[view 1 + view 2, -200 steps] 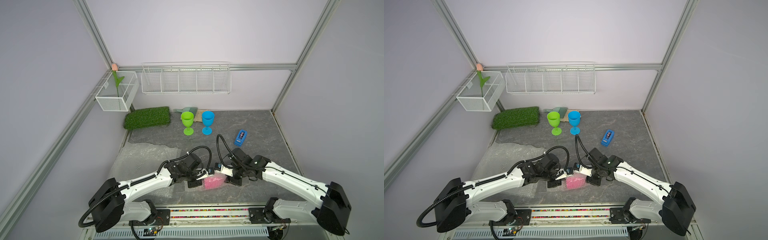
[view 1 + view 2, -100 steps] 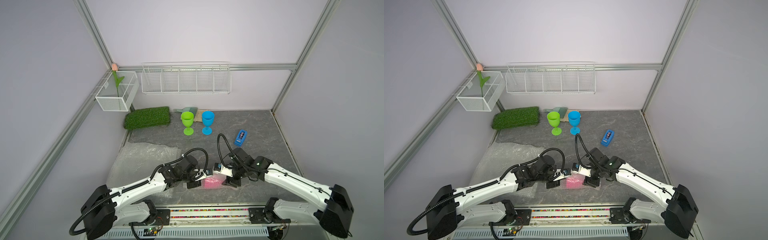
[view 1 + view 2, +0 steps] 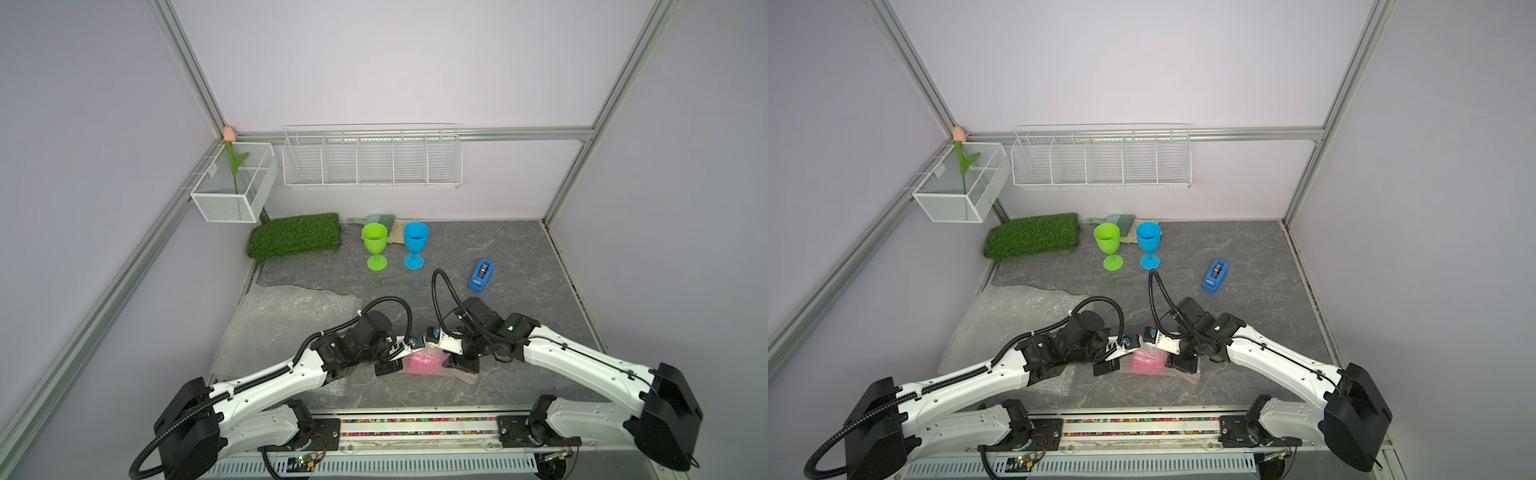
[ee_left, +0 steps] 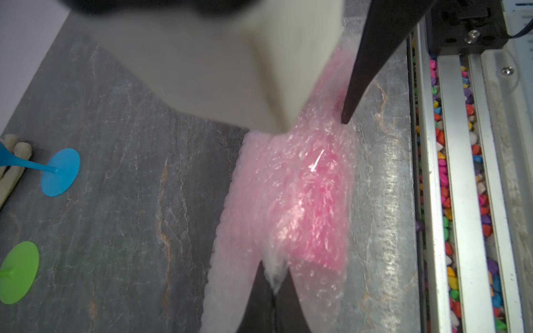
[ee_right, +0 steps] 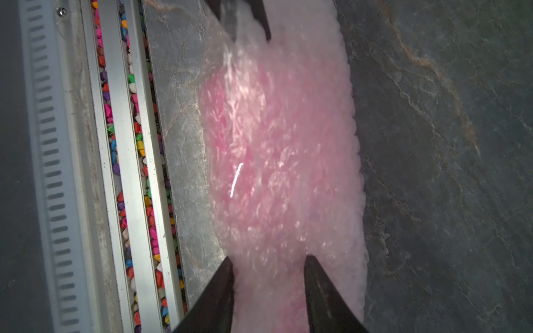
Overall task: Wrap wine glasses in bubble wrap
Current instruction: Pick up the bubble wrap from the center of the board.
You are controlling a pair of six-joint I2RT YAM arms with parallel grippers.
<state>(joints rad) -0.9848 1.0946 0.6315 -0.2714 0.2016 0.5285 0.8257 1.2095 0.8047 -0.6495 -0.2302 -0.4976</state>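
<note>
A hot pink wine glass (image 3: 422,361) lies on its side near the table's front edge, rolled in bubble wrap (image 5: 277,161). My left gripper (image 4: 274,268) is shut on a bunched end of that wrap. At the opposite end my right gripper (image 5: 268,259) is open, its jaws standing apart on either side of the wrapped bundle, with wrap filling the gap. In both top views the grippers (image 3: 390,368) (image 3: 459,363) face each other across the bundle (image 3: 1146,360). A lime green glass (image 3: 375,245) and a sky blue glass (image 3: 415,245) stand upright and bare at the back.
Loose sheets of bubble wrap (image 3: 282,324) lie on the table's left side, partly under the left arm. A blue tape dispenser (image 3: 481,276) sits at the right. A green turf mat (image 3: 295,235) and small brush (image 3: 376,218) lie at the back. A pebble-filled rail (image 3: 415,426) borders the front.
The right gripper's jaws are still open around the wrapped bundle. Both arms have shifted only slightly, and the pink bundle stays in the same spot.
</note>
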